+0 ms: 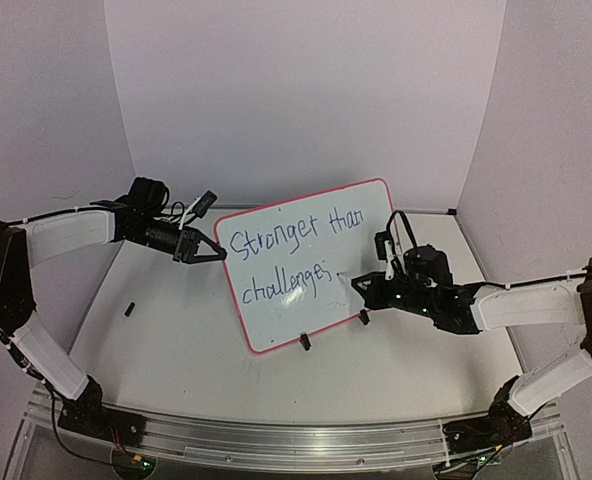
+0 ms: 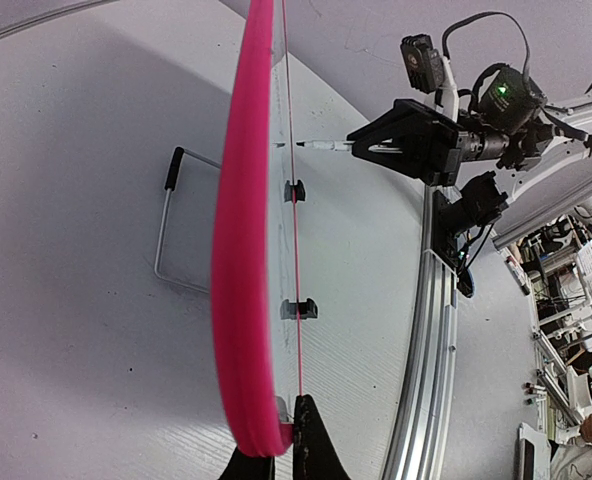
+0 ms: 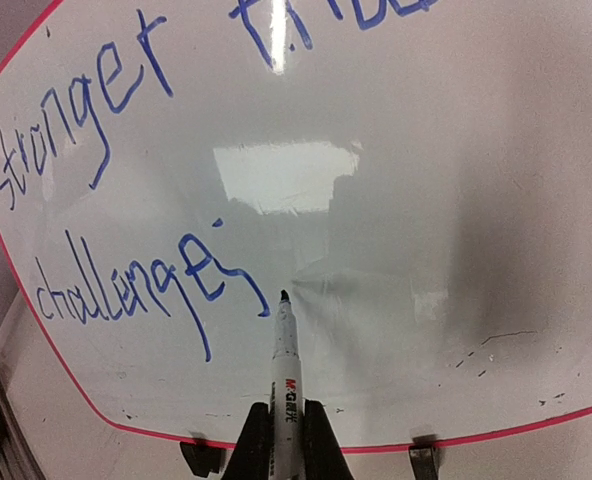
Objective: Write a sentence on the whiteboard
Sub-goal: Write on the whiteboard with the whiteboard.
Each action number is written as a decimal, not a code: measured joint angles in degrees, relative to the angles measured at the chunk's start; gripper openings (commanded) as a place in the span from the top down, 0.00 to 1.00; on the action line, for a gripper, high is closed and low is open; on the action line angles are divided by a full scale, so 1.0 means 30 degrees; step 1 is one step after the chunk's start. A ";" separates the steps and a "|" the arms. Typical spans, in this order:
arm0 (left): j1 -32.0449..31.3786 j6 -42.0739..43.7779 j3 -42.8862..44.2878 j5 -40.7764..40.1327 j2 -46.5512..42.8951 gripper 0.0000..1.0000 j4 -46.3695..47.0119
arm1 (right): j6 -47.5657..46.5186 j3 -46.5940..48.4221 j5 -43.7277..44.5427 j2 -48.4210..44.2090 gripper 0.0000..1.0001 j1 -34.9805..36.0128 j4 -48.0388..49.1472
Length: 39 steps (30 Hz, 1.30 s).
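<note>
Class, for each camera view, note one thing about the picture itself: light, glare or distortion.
Top external: even light, the sentence legible. Left wrist: the lens bends the whiteboard and the aluminium rail into curves. Right wrist: glare patches on the whiteboard, one streak crossing the top line.

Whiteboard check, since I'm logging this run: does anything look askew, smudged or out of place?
A small black piece lies loose on the table left of the whiteboard, possibly a marker cap. Faint dark specks mark the board's lower right.
</note>
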 measured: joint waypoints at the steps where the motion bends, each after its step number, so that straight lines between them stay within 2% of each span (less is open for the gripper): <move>1: 0.0000 -0.0007 0.0000 0.0000 0.0000 1.00 0.0000 | 0.0007 0.0000 0.0015 0.0044 1.00 0.0000 -0.0015; 18: -0.0007 -0.0022 0.0007 0.0000 0.0000 1.00 0.0000 | -0.0029 0.0117 0.0197 0.0619 1.00 0.0000 -0.0204; 27: -0.0029 0.0044 0.0007 0.0007 0.0000 1.00 0.0007 | -0.0401 0.0000 0.0080 -0.2062 1.00 0.0000 -0.0459; 31: -0.0029 0.0044 0.0007 0.0000 0.0000 1.00 0.0007 | -0.0546 0.0036 -0.0044 -0.2025 1.00 0.0000 -0.0532; 35: -0.0029 0.0036 0.0007 -0.0015 0.0000 0.94 0.0000 | -0.0641 0.0036 -0.0138 -0.1974 1.00 0.0000 -0.0539; 39: -0.0073 0.0291 0.0007 -0.0401 0.0015 0.79 0.0066 | -0.0845 0.0117 -0.0131 -0.1982 1.00 0.0000 -0.0517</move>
